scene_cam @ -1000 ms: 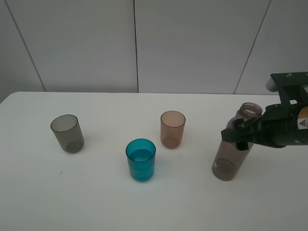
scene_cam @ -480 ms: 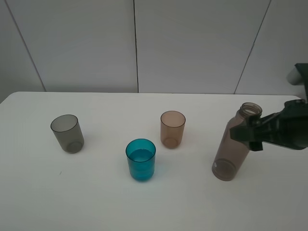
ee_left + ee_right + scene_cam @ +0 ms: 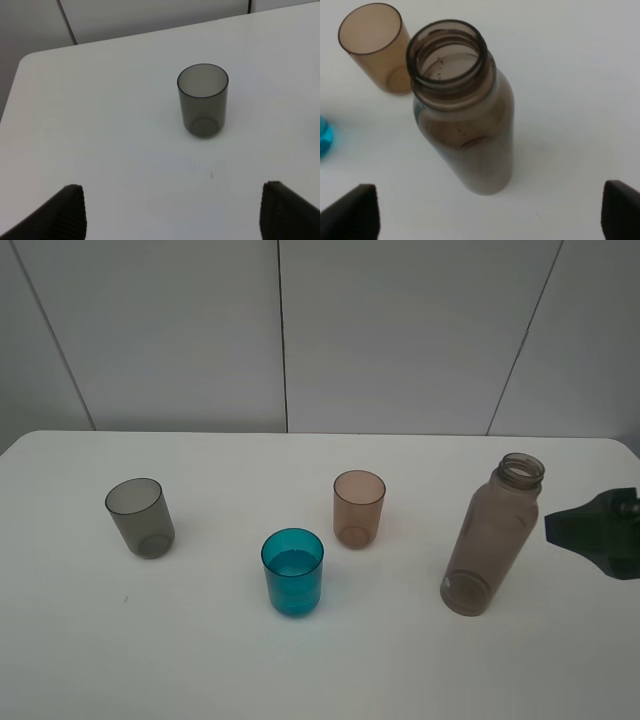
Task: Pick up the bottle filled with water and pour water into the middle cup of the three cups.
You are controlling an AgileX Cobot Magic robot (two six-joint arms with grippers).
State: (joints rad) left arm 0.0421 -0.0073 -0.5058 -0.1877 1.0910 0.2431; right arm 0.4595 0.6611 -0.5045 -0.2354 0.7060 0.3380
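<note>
The smoky brown bottle [image 3: 490, 540] stands upright and uncapped on the white table [image 3: 200, 660], at the right. My right gripper [image 3: 592, 531] hangs to its right, apart from it, mostly past the frame edge. In the right wrist view the bottle [image 3: 465, 125] stands ahead of the open right gripper [image 3: 487, 212], with both fingers far from its sides. The teal middle cup [image 3: 293, 572] sits front and centre with some water in it. The grey cup [image 3: 140, 517] is at the left and the brownish-pink cup [image 3: 359, 508] behind the teal one. My left gripper [image 3: 172, 212] is open, short of the grey cup [image 3: 202, 100].
Grey wall panels [image 3: 400, 330] rise behind the table's far edge. In the right wrist view, the pink cup [image 3: 375, 45] stands beyond the bottle and a sliver of the teal cup [image 3: 324, 137] shows at the frame edge.
My right gripper stood around the bottle's upper body a second ago; it has drawn back to the right, and the bottle now stands free. The cups have not moved.
</note>
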